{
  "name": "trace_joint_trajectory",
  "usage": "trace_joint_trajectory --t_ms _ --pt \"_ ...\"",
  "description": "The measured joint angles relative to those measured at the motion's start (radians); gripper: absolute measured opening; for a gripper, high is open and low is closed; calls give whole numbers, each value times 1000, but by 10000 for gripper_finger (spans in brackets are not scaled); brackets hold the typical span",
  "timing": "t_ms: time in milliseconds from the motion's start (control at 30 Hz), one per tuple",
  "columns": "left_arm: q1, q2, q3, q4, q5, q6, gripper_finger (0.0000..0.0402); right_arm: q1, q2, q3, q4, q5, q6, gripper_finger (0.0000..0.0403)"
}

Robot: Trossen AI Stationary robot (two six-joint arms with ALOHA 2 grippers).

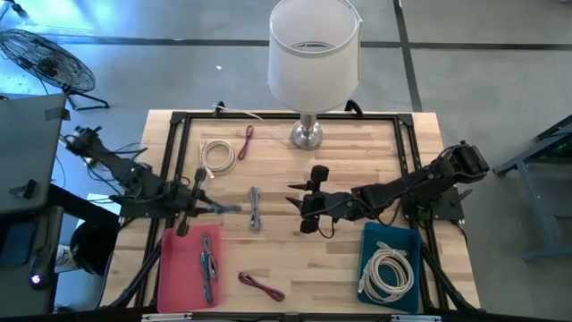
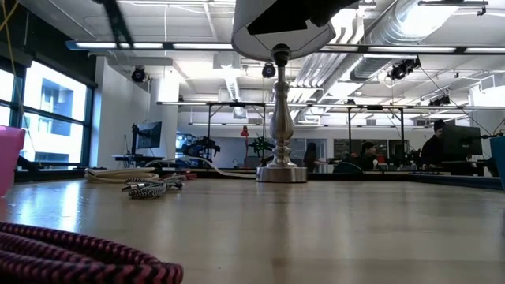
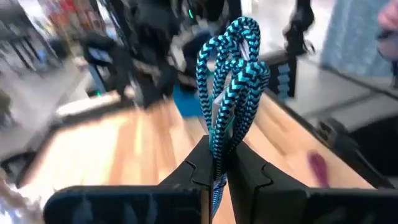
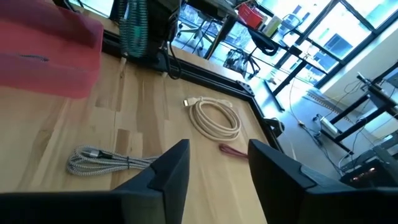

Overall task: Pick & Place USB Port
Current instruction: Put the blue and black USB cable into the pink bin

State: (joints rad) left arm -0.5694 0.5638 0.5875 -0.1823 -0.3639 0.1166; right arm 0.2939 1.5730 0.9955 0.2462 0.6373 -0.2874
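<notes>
Item 1: blue-black braided USB cable, pinched in my left gripper; I'd lower it squarely over the pink rectangular tray. Right gripper part open, empty.

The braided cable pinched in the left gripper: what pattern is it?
The bundled braided cable has a bright blue and black zigzag weave, clearest in the left wrist view.

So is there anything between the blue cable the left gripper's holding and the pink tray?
Nothing visible. The left gripper, shut on the blue cable, is high up, just past the pink tray's edge, with only bare table between.
</notes>
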Motion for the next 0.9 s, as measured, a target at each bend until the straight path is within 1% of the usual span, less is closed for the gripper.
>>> trace_joint_trajectory --t_ms 167,233,300,400,500,700,800,900 --pt "-159 59 83 -221 -166 -146 18 0 0 0 -5 0 6 154" --pt "-219 97 122 -294 -216 -211 18 0 0 0 -9 0 19 153" --pt "-268 141 161 -361 -239 -272 18 0 0 0 -11 0 22 150" --pt "-326 224 222 -452 -245 -357 18 0 0 0 -25 -1 43 149" --pt "-367 315 287 -573 -231 -458 18 0 0 0 -31 -1 62 151" --pt "-430 473 411 -829 -105 -573 18 0 0 0 -40 -1 86 146" --pt "-459 527 434 -901 -48 -591 18 0 0 0 -40 -2 105 145" --pt "-480 571 430 -917 14 -591 18 3 0 0 -40 -2 108 146"
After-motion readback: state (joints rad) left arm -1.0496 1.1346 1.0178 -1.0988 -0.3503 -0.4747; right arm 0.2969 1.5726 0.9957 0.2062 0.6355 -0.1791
